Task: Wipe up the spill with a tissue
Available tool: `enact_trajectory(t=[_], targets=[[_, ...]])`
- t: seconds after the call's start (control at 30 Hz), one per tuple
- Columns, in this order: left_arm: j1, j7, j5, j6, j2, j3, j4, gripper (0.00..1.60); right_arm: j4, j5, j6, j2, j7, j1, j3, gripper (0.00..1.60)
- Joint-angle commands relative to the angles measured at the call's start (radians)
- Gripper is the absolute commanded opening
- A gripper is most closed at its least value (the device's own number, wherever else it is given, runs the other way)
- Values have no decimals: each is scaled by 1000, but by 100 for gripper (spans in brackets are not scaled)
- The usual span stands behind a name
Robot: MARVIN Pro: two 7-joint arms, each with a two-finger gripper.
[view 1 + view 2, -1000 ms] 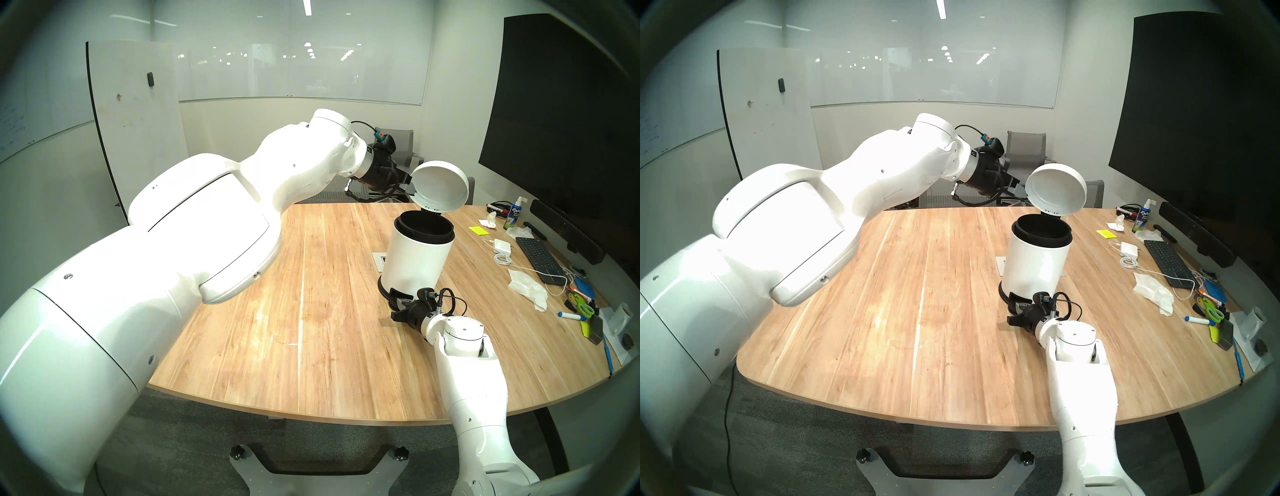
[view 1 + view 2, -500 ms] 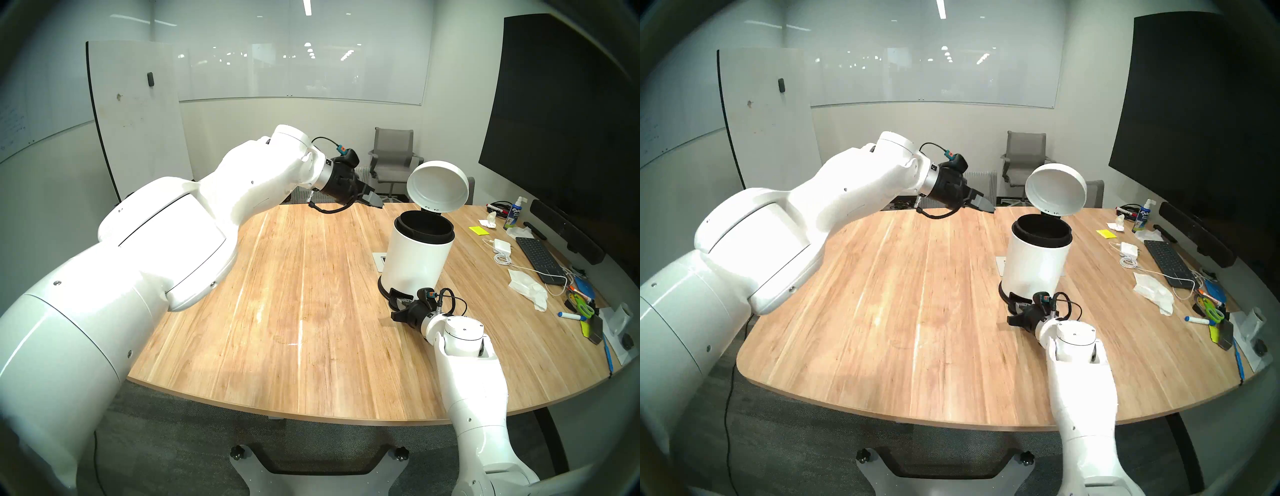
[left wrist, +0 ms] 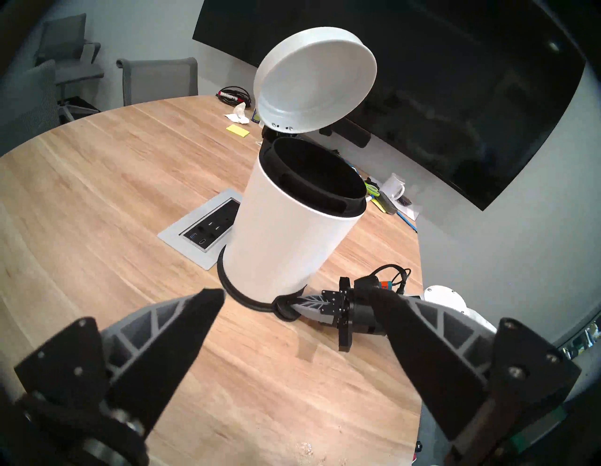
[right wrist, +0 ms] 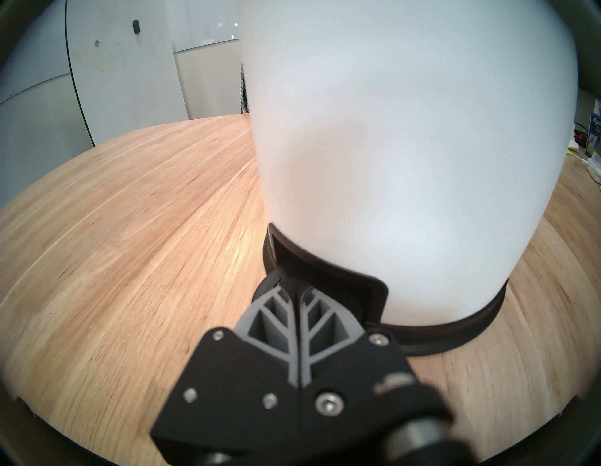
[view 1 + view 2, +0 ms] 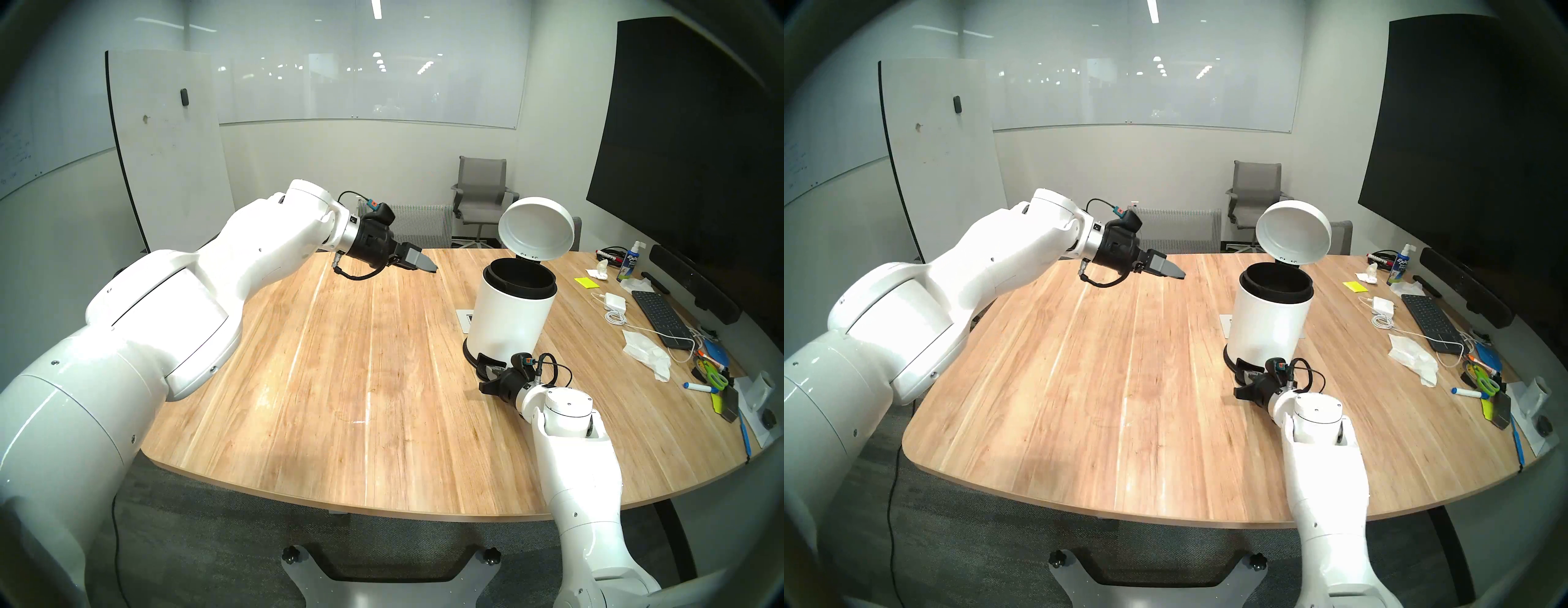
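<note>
Both tools are accounted for. My right tool (image 4: 297, 294), pressed together, bears on the pedal (image 4: 374, 293) of the white bin (image 5: 509, 314), lid (image 5: 536, 227) raised. My left tool (image 3: 299, 302) stands spread and empty above the worktop (image 5: 339, 361). I find no spill in view. I judge disposal complete: ease off the pedal slowly so the lid drops without jolting the bin.

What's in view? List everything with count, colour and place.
table: one, light wood, centre
pedal bin: one, white, table's right half, lid raised
keyboard: one, black, table's right edge
tissues: three, white, right side
sticky notes: one pad, yellow, beyond keyboard
spray bottle: one, white-blue, far right
chairs: three, grey, beyond table
screen: one, black, right wall
left gripper: open, empty, above table's far side
right gripper: shut, tips on bin's pedal
</note>
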Motion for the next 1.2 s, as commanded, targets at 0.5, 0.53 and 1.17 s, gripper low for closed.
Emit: enact_trajectory(t=[0.5,0.53,1.17], targets=[[222,-108,-16,-83,267,5,-246,160,-2,-2,2,0,1,-16,0,0],[230,-111,-17,-88,273,4,-248,160,-6,-2,2,0,2,-17,0,0],[401,-115,-58,-187,453,-44,-537,160,-192,-16,28,-17,18,-87,-16,0]])
